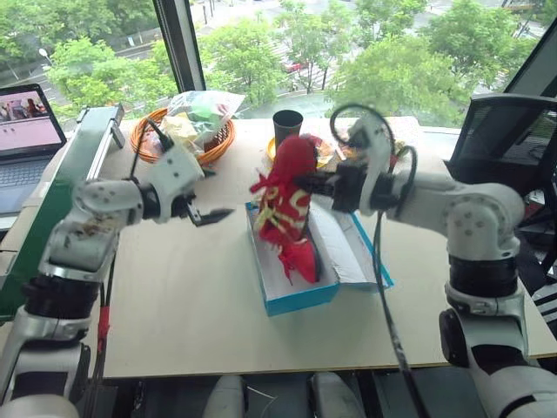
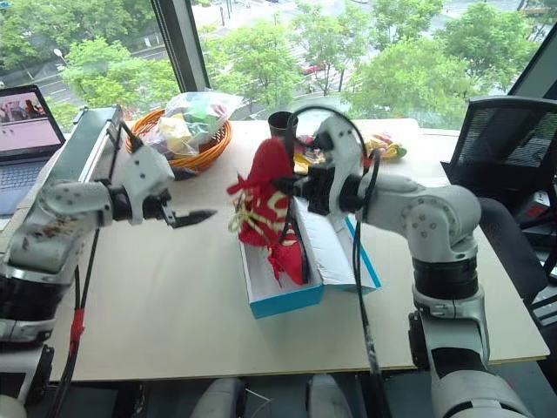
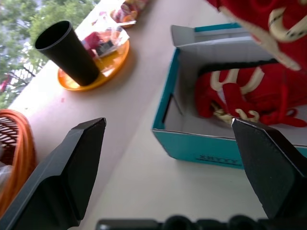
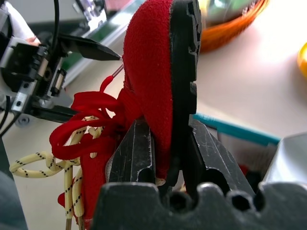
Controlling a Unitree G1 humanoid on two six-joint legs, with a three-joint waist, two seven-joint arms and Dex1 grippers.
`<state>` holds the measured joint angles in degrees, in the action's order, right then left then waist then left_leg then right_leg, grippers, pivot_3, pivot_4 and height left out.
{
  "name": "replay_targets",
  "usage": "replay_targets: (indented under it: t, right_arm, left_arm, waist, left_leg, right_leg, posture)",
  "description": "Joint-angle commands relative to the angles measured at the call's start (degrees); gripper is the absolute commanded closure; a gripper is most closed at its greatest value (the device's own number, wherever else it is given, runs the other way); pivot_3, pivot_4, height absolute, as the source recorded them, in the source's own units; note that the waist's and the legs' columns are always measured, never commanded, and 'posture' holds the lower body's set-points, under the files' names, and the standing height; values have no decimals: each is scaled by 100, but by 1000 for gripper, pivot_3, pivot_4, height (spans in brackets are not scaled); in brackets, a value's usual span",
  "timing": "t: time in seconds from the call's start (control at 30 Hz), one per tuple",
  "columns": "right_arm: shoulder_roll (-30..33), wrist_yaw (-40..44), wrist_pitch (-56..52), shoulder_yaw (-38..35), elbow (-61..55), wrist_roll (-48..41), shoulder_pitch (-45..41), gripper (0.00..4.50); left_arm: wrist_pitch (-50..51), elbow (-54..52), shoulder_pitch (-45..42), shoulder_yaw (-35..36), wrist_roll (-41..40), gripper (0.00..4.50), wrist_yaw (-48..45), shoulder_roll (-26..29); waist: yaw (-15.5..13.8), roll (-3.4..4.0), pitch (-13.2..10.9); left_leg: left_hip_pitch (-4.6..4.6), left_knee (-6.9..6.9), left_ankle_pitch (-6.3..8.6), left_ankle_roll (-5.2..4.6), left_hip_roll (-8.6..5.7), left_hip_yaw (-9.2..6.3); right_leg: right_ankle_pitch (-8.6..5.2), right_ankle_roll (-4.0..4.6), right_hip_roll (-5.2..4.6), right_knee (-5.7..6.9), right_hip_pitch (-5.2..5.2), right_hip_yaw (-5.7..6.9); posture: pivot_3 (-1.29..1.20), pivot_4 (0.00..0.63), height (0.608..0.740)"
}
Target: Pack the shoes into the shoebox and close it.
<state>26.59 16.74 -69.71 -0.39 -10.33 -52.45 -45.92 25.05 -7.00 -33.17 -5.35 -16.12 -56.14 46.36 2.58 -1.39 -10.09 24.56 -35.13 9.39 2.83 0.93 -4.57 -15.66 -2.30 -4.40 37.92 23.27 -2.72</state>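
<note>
We find the right tool (image 2: 291,187) pinching one red shoe (image 2: 261,196) by its sole, held upright above the open shoebox (image 2: 283,296) at mid-bench, where the other shoe (image 3: 249,98) already lies inside. The left tool (image 1: 204,213) hangs spread and empty just left of the box. In our judgement the held shoe should be tipped flat beside its mate, laces tucked inside the walls, before the lid (image 1: 344,244) at the right is closed.
</note>
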Motion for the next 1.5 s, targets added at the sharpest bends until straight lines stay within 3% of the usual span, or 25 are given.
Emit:
replay_targets:
  t: [0.03, 0.17, 0.5, 0.7, 0.87, 0.93, 1.0, 1.13, 1.23, 1.27, 1.5]
  right_arm:
    - [-147, 191, 174, -107, -14, 78, 402, 4098]
    - [-343, 432, 194, -141, 131, 72, 759, 4098]
    - [-256, 882, 414, 1242, 753, 1425, 406, 4098]
    - [-123, 1748, 1707, 3196, 1777, 3202, -296, 4098]
    - [-464, 2266, 2373, 3935, 2673, 4019, -645, 4098]
    - [-615, 2343, 2562, 4051, 3085, 4304, -689, 3131]
    - [-732, 2370, 2683, 3934, 3362, 4455, -718, 2586]
    - [-755, 2264, 2775, 3261, 3395, 4548, -960, 1226]
    - [-620, 2458, 2085, 2417, 2834, 4031, -1205, 204]
    - [-560, 2583, 1805, 2208, 2631, 3843, -1230, 8]
    - [190, 2623, -126, 568, 949, 2776, -1236, 8]
  left_arm:
    - [146, -504, 150, 161, -66, 0, -24, 108]
    - [251, -619, 296, 301, -28, 0, 96, 107]
    - [573, -1135, 700, 507, -61, 0, 331, 133]
    - [739, -1507, 1023, 613, -63, 0, 544, 91]
    - [836, -1674, 1163, 691, -57, 0, 671, 105]
    - [912, -1802, 1217, 718, -86, 0, 722, 102]
    - [981, -1884, 1250, 739, -112, 0, 741, 107]
    - [1131, -1965, 1318, 705, -176, 0, 621, 258]
    - [1045, -1885, 1340, 525, -78, 0, 388, 507]
    - [1019, -1850, 1330, 493, -80, 0, 338, 545]
    - [695, -1286, 762, -25, -28, 0, -101, 439]
  waist:
    - [-7, 0, 0]
    - [-7, 0, 0]
    - [28, 0, 0]
    - [62, -1, 1]
    - [98, -13, 9]
    - [120, -26, 18]
    - [124, -31, 24]
    - [83, -31, 24]
    - [38, -27, 17]
    - [7, -22, 13]
    - [-36, -18, 10]
  left_leg:
    - [0, -2, 0, 0, 2, 0]
    - [-3, -16, 0, 0, 1, 0]
    - [-18, -17, 0, 0, 2, 2]
    - [-36, -17, 0, 0, 5, 2]
    - [-91, -13, 1, 1, 9, 2]
    - [-120, -8, 1, 2, 9, 2]
    - [-140, 0, 2, 2, 10, 3]
    - [-133, 5, 2, 2, 9, 2]
    - [-116, 2, 2, 2, 6, 1]
    - [-108, 2, 1, 2, 6, 1]
    - [-72, 6, 2, 2, 6, -1]
  right_leg:
    - [0, 0, 2, 1, 2, 0]
    - [0, 0, 2, 8, 0, 0]
    - [-1, -1, 5, 11, -9, -5]
    - [-1, -2, 7, 14, -21, -5]
    - [-10, -17, 10, 10, -75, -4]
    - [-19, -31, 10, 5, -100, -5]
    - [-27, -39, 10, 6, -113, -5]
    - [-27, -36, 9, 7, -106, -5]
    - [-8, -4, 6, 7, -94, -5]
    - [-7, -3, 6, 7, -86, -5]
    - [-6, -1, 7, 6, -54, -1]
  posture:
    - [0, 150, 740]
    - [0, 150, 740]
    - [0, 150, 740]
    - [0, 150, 740]
    - [0, 150, 740]
    - [0, 150, 740]
    - [0, 150, 740]
    - [0, 150, 740]
    - [0, 150, 740]
    - [0, 150, 740]
    - [0, 150, 740]
